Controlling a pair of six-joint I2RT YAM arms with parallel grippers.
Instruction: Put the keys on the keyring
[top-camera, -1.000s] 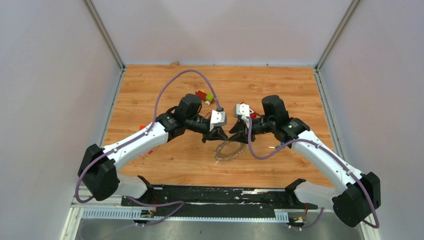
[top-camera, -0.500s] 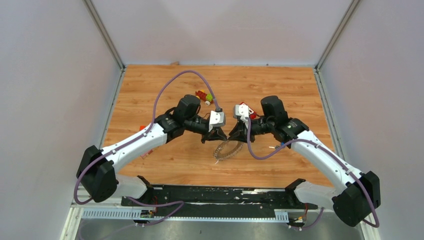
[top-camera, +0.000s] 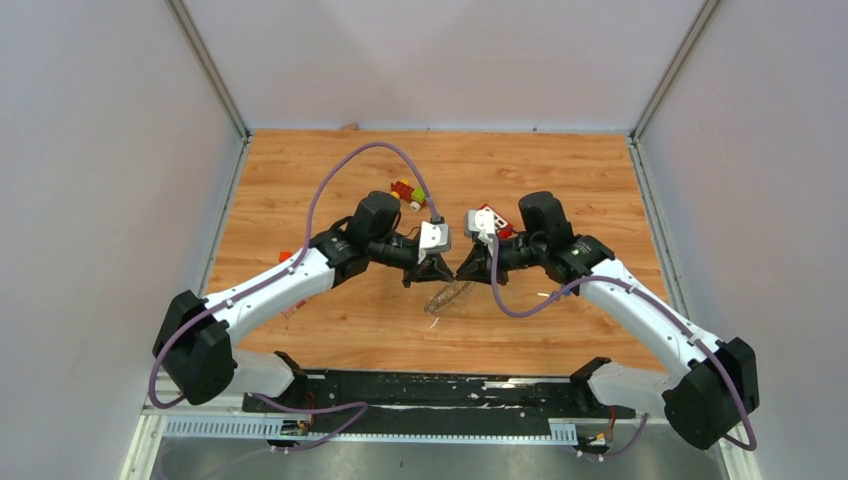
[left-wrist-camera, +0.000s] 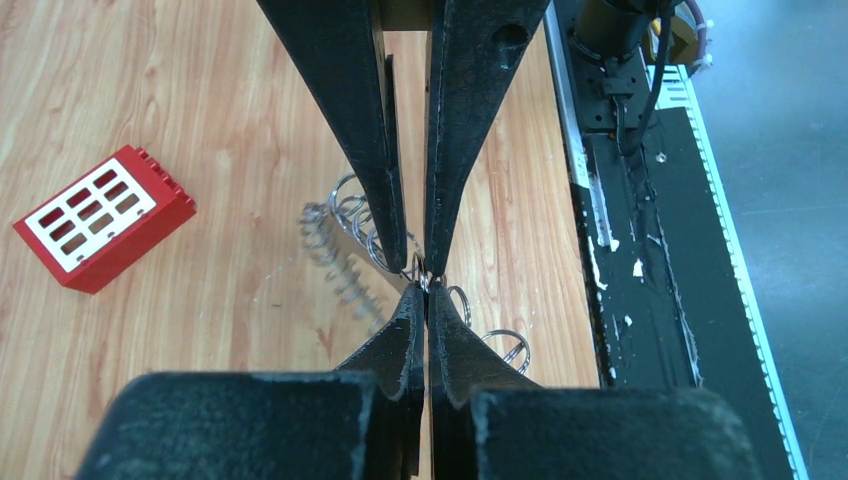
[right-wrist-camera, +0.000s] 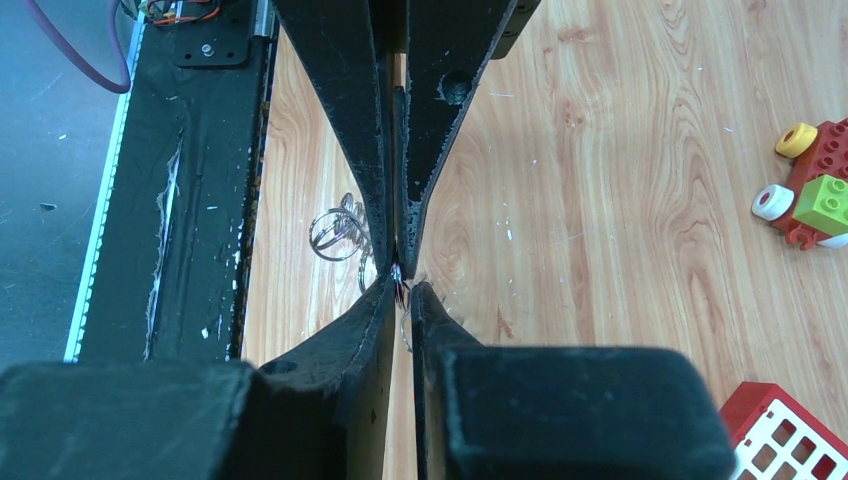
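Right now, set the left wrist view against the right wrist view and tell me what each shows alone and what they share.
Left wrist only: the whole red plastic block with its white-windowed face. Right wrist only: the red, yellow and green toy; of the block, just a corner. Both: the left tool and right tool pinched tip to tip on the silver metal keyring, the wooden table, the black base rail.

top: fixed, high at 6 o'clock, looks down over table (top-camera: 300, 180) | left wrist: close-up, faces 3 o'clock | right wrist: close-up, faces 9 o'clock | wrists share keyring (left-wrist-camera: 340, 215), red block (left-wrist-camera: 100, 215)
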